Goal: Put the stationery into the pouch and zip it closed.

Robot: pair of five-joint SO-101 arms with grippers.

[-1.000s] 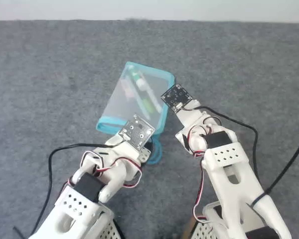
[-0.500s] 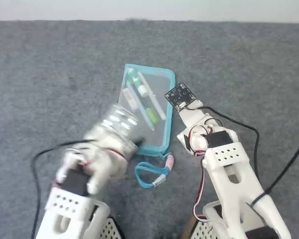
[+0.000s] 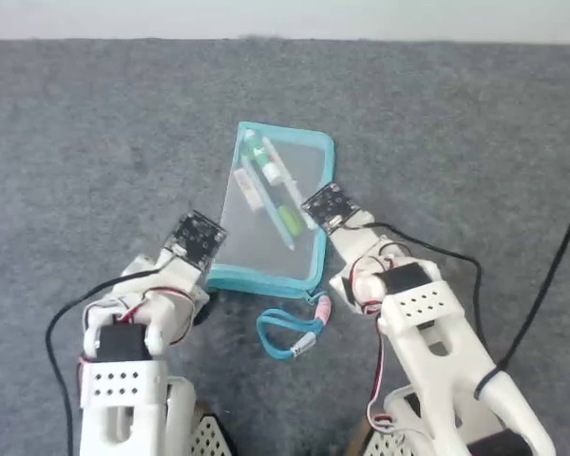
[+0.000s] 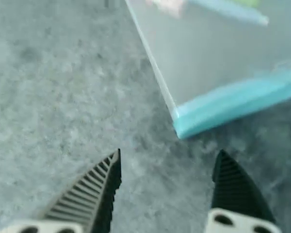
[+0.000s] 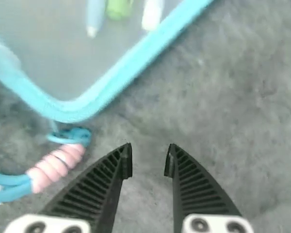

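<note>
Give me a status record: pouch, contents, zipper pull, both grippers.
pouch: flat on the table, ungripped
stationery: inside, visible through the clear face
zipper pull: pink, at the pouch corner by the right gripper
strap: teal loop lying by the pull
left gripper: open, empty, beside the pouch's other near corner
right gripper: open, empty, above bare table

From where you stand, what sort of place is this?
Probably a robotics practice bench: a left arm and right arm, both small and white, over a grey felt-like mat, with a clear turquoise-edged pouch of stationery between them.
</note>
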